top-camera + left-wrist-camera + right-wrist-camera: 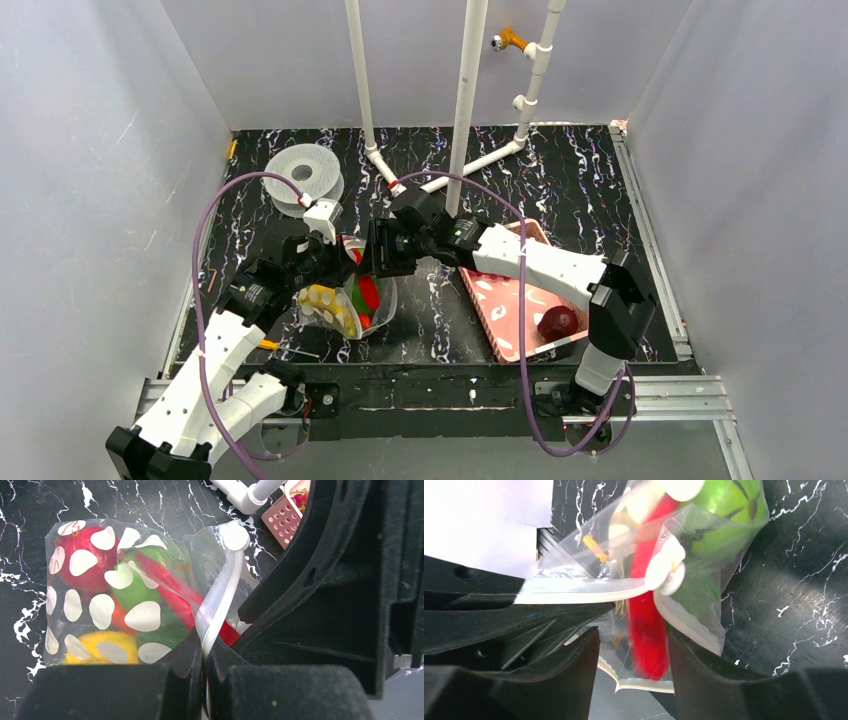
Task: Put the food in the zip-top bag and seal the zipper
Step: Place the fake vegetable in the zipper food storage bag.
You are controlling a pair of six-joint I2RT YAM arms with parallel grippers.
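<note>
Black white-veined bench (570,180). The floppy clear plastic zip-top bag with white round dots (345,305) is hanging from the left pincer, left of centre, between the two arms.

Left pincer (204,650) is clamping shut on the bag's narrow whitish zipper strip (220,595) at the mouth edge. The strip is running up from the fingertips to a round white slider knob (236,537).

Right pincer (631,635) is reaching in from the right. Its jaws are standing apart, with the bag's mouth and part of the contents sitting in the gap. Nothing is being pinched there.

Showing through the film in the left wrist view:
- round red toy tomato (92,582), far corner
- long red toy chilli (172,597), lying diagonally toward the mouth
- green toy pieces (132,592), mid-bag
- orange toy carrot (117,620), partly hidden
- yellow toy banana (95,639), near corner

The right wrist view is showing the mouth gaping, with the chilli's end poking toward the opening.

The pink perforated plastic basket (500,300) is sitting right of the bag, under the right arm. It is holding one dark red round toy fruit (558,322) in its near corner.

The grey-white filament spool (305,175) is resting at the far left of the bench.
</note>
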